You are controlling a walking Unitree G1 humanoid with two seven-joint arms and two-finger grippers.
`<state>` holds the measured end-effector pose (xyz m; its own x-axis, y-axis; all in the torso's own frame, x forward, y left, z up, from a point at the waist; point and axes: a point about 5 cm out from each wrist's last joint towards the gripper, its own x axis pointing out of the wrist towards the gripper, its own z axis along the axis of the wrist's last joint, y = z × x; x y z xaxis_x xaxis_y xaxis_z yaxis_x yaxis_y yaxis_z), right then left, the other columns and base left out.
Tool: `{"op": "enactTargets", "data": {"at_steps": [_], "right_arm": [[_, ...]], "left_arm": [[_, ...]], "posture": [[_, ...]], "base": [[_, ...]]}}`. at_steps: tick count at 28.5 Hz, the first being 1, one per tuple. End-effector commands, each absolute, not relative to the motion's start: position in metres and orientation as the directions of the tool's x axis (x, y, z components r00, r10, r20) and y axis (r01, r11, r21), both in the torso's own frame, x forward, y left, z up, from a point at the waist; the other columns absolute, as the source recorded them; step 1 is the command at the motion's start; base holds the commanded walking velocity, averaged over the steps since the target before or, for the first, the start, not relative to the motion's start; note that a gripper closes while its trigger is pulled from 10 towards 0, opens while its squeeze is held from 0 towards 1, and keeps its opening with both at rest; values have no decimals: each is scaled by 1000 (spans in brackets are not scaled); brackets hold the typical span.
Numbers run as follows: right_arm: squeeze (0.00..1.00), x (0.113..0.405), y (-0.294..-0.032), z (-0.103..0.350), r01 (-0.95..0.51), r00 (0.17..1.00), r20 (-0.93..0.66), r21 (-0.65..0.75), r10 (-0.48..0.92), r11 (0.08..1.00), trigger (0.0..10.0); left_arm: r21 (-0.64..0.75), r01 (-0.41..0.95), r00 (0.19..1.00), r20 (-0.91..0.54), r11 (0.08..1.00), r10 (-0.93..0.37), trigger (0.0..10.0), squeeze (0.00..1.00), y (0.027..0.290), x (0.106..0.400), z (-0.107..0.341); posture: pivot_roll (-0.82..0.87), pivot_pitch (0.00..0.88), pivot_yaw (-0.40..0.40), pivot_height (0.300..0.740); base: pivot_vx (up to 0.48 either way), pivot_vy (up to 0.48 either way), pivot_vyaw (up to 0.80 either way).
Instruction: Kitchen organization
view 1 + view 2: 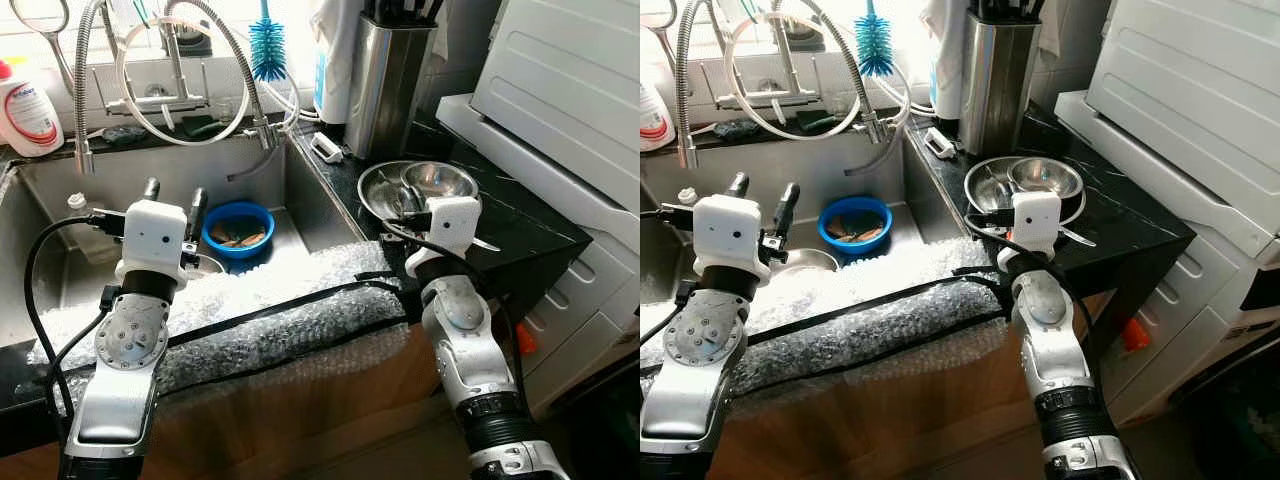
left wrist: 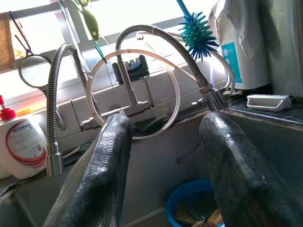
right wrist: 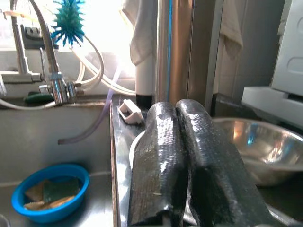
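Observation:
A blue bowl (image 1: 238, 228) holding scraps and a sponge sits at the bottom of the steel sink (image 1: 300, 195). My left gripper (image 1: 175, 190) hovers open over the sink, just left of that bowl, with nothing between its fingers (image 2: 113, 156). Below it lies a round metal item (image 1: 805, 260). On the black counter to the right, a small steel bowl (image 1: 440, 178) rests inside a bigger steel bowl (image 1: 378, 190). My right gripper (image 3: 176, 106) is shut, its fingertips at the near rim of the bigger bowl (image 3: 265, 151). A thin utensil handle (image 1: 1077, 237) pokes out beside that wrist.
Bubble wrap (image 1: 280, 310) pads the sink's front edge. Behind the sink hang a spring faucet (image 1: 85, 90), hoses and a blue bottle brush (image 1: 267, 45). A steel knife block (image 1: 385, 80) stands behind the bowls, a soap bottle (image 1: 25, 110) far left, a white appliance (image 1: 570, 100) right.

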<state>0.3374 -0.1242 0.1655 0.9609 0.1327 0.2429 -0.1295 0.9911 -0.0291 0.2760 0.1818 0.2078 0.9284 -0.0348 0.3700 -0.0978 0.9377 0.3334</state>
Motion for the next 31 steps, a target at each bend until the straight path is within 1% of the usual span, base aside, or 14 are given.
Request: {"op": "enactTargets", "data": {"at_steps": [1,7,8,10,12,17,19,20,21,23,25,26,28,31], "right_arm": [[0,339,-122,182,-133,944,301,-35,137,991,0],[0,338,-118,194,-166,921,354,-26,164,986,0],[0,337,-115,197,-190,913,365,-16,183,982,9843],[0,336,-112,201,-232,902,381,30,203,972,10000],[0,334,-108,206,-288,886,408,114,220,951,10000],[0,332,-107,211,-361,878,430,306,210,881,10000],[0,332,-108,211,-371,878,429,334,211,867,10000],[0,333,-109,209,-378,887,412,392,207,839,10000],[0,334,-111,206,-388,898,393,500,197,774,10000],[0,334,-113,205,-392,903,389,572,182,721,10000],[0,334,-121,201,-372,919,378,725,117,580,10000],[0,334,-122,200,-368,921,375,744,107,558,10000],[0,331,-122,196,-385,920,375,797,118,465,10000],[0,327,-124,191,-396,918,378,845,122,360,10000]], "left_arm": [[340,-96,922,385,935,-45,10000,0,179,276,211],[338,-102,921,387,936,-40,10000,0,180,277,212],[338,-103,921,387,936,-38,10000,0,180,277,211],[336,-104,921,387,936,-37,10000,0,180,277,212],[320,-108,921,389,941,-26,10000,0,181,278,213],[226,-117,928,371,967,25,10000,0,188,279,212],[215,-118,928,370,969,31,10000,0,188,279,212],[173,-119,929,368,978,49,10000,0,190,280,213],[89,-113,931,358,990,74,10000,0,191,281,214],[39,-102,933,350,994,82,10000,0,190,281,213],[-60,-76,944,318,995,91,10000,0,189,281,209],[-77,-72,946,312,994,92,10000,0,189,281,208],[-159,-42,953,289,986,87,10000,0,187,282,207],[-273,19,964,260,962,54,10000,0,182,284,206]], "posture": [[-27,0,-63,727],[-26,0,-66,727],[-29,0,-65,727],[-27,0,-65,727],[-27,0,-65,727],[-28,1,-67,727],[-26,2,-67,727],[-25,2,-68,727],[-23,1,-68,727],[-23,1,-68,727],[-24,3,-67,727],[-24,3,-67,727],[-24,4,-69,727],[-21,6,-70,727]], "base": [[0,0,0],[0,0,0],[0,0,0],[0,0,0],[0,0,0],[0,0,0],[0,0,0],[0,0,0],[0,0,0],[0,0,0],[0,0,0],[0,0,0],[0,0,0],[0,0,0]]}}
